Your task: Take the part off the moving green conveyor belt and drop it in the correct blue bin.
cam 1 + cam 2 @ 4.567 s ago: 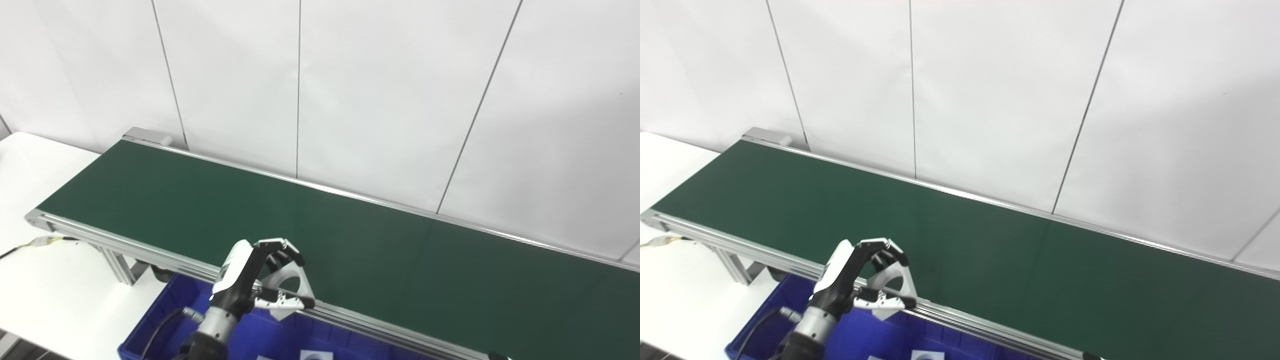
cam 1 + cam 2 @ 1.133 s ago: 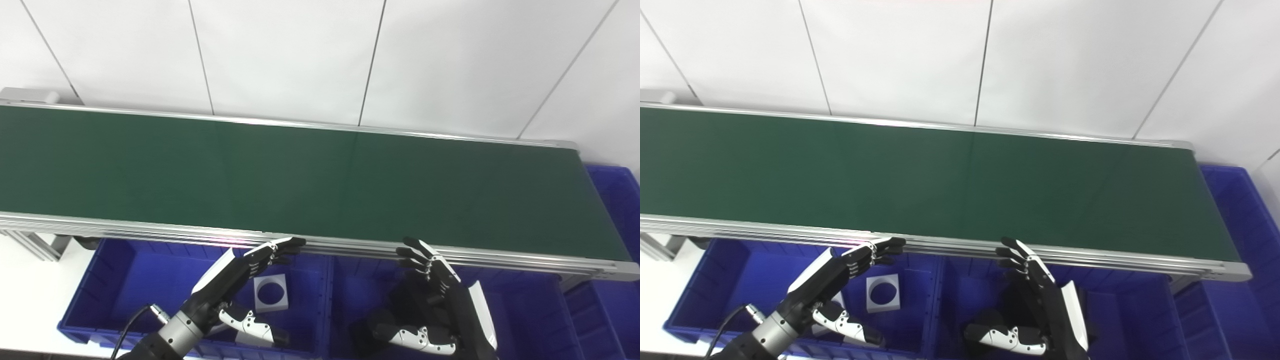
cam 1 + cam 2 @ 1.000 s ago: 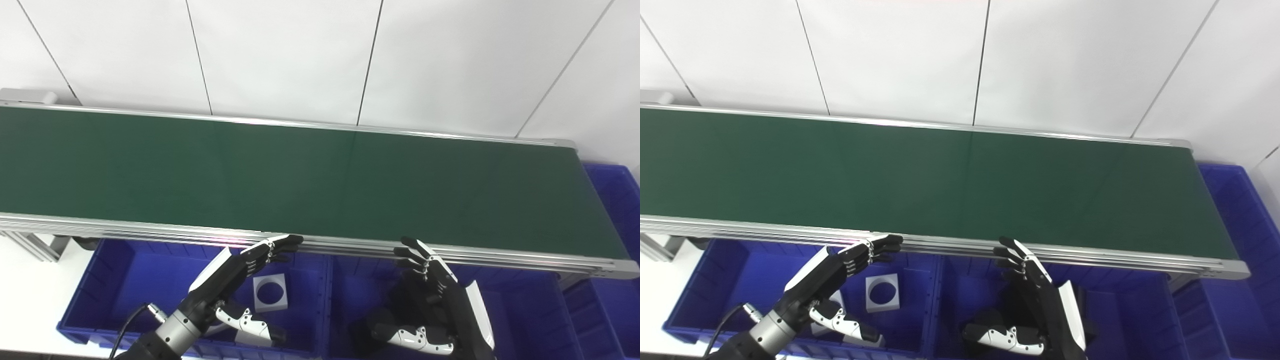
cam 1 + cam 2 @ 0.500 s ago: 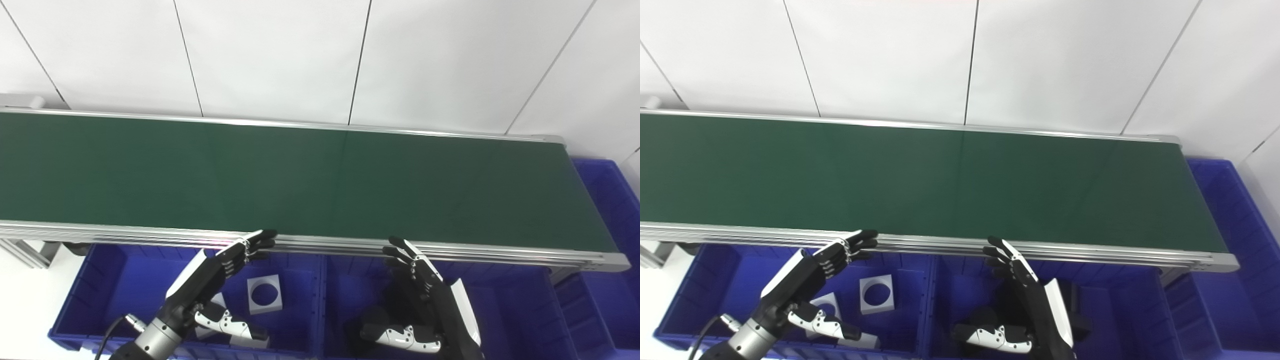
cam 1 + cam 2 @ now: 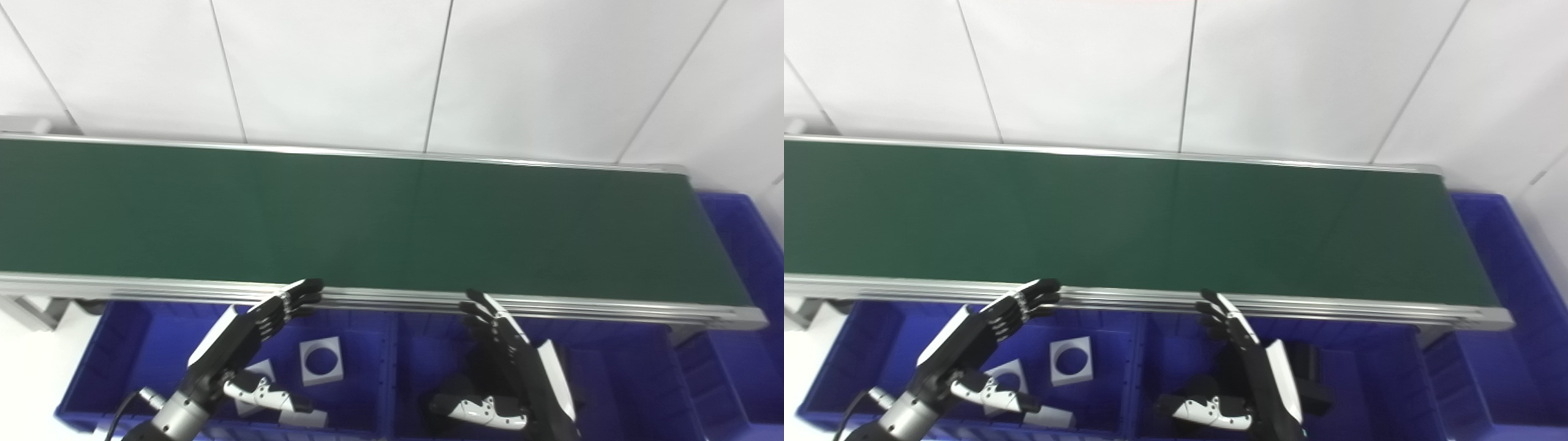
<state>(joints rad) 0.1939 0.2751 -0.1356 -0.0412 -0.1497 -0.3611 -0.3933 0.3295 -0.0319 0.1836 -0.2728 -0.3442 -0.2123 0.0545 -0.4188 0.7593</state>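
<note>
Since 4.6 s ago: white square plate with round hole (image 5: 321, 360), then in my left hand (image 5: 245, 343), lies in left blue plastic bin (image 5: 122, 343)'s right half. Both hands, right hand (image 5: 514, 373) included: spread, empty. Green belt (image 5: 367, 220): bare. Plate likely light, stiff; grip by edges.

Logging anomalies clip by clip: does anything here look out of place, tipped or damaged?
Nothing stands out. The green belt carries no part. Three white parts lie in the left blue bin. The left hand and the right hand are open and hold nothing.
</note>
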